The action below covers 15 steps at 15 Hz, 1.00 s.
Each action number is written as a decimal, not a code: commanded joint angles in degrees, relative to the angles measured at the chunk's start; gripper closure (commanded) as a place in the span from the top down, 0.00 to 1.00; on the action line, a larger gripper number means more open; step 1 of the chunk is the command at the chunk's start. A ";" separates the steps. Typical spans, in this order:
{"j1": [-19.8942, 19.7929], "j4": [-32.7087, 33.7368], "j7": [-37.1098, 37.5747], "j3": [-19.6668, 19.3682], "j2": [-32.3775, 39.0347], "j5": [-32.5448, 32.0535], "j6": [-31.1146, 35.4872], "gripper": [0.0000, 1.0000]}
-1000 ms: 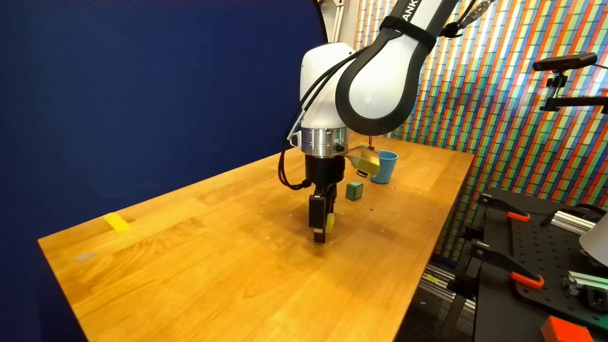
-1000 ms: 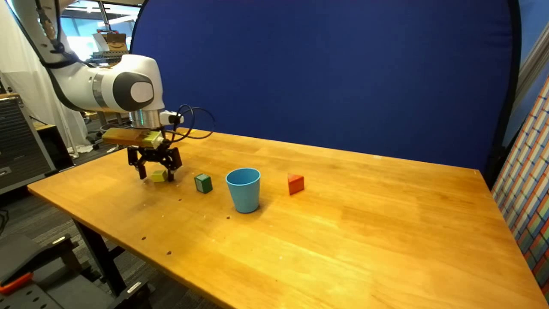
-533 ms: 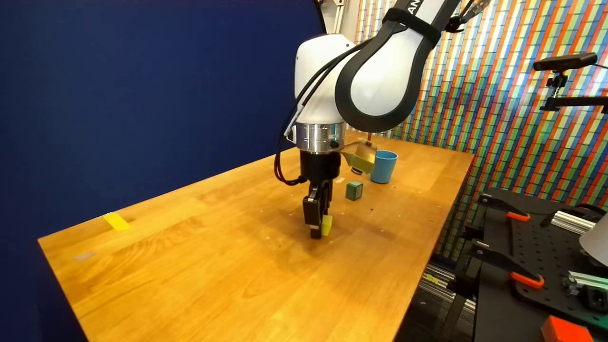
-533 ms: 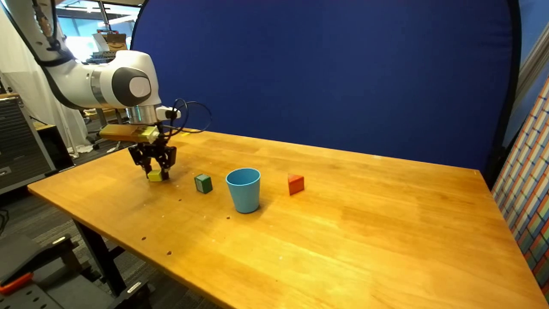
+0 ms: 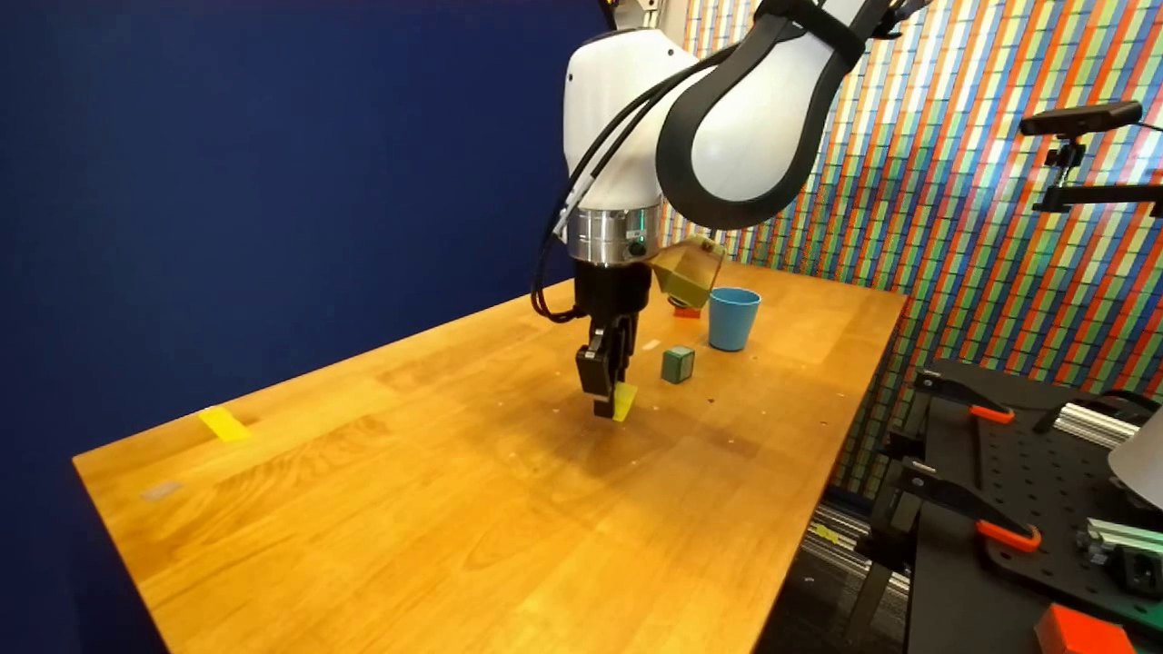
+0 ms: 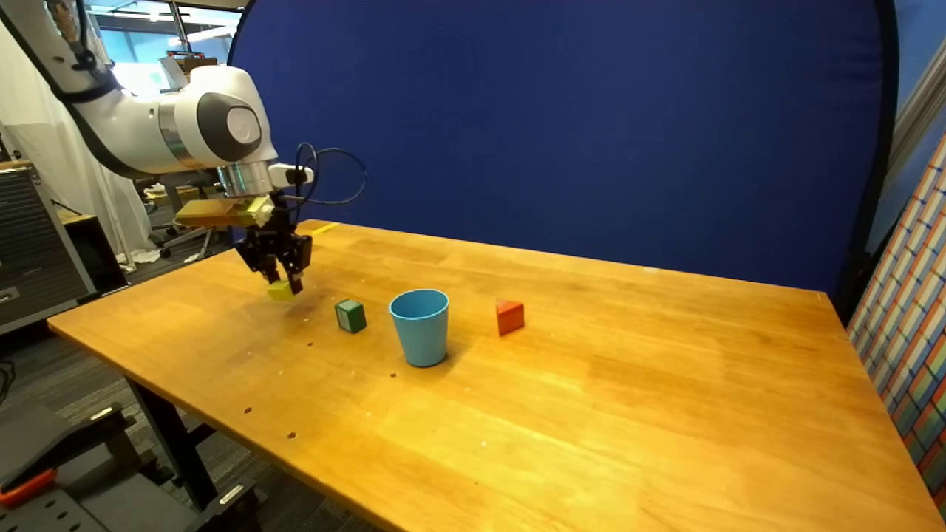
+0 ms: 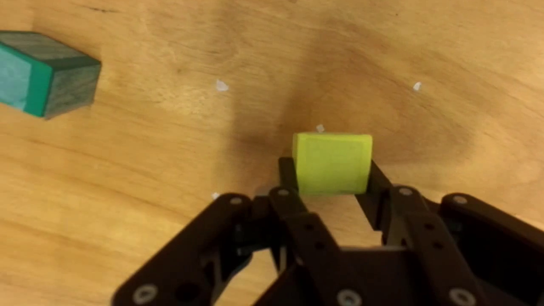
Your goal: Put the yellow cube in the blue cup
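Note:
In the wrist view the yellow cube (image 7: pixel 333 163) sits between the black fingertips, a pad pressed against either side of it. My gripper (image 7: pixel 331 176) is shut on it. An exterior view has the yellow cube (image 6: pixel 280 291) hanging a little above the wood, at the tips of the gripper (image 6: pixel 286 284), with a soft shadow below. The blue cup (image 6: pixel 420 332) stands upright on the table, beyond the green cube as seen from the gripper. Both exterior views show this cup (image 5: pixel 732 320). Only part of its inside shows.
A green cube (image 6: pixel 350 316) lies on the table between gripper and cup; the wrist view has this green cube (image 7: pixel 70 80) at its left edge. Past the cup is a red block (image 6: pixel 510 317). A dark blue screen (image 6: pixel 562 133) rises behind the table.
The jaws have come in from wide apart and taken hold of the yellow cube. Arm and cube have then risen off the table. Cup, green cube and red block are unmoved.

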 commanded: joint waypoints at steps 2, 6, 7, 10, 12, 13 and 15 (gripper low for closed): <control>2.34 -0.99 8.40 -5.73 -7.14 -8.28 -2.37 0.14; 1.57 -0.36 19.65 -13.11 -10.53 -21.37 -2.60 0.14; 0.60 0.27 21.93 -14.53 -10.64 -24.08 -3.29 0.14; -3.17 1.60 27.02 -16.06 -10.33 -28.64 -5.84 0.14; -6.07 2.22 28.74 -16.29 -9.87 -30.09 -7.15 0.14; -7.57 2.31 29.26 -16.26 -9.83 -30.41 -7.68 0.14; -10.28 2.26 29.46 -16.11 -9.98 -30.04 -8.90 0.14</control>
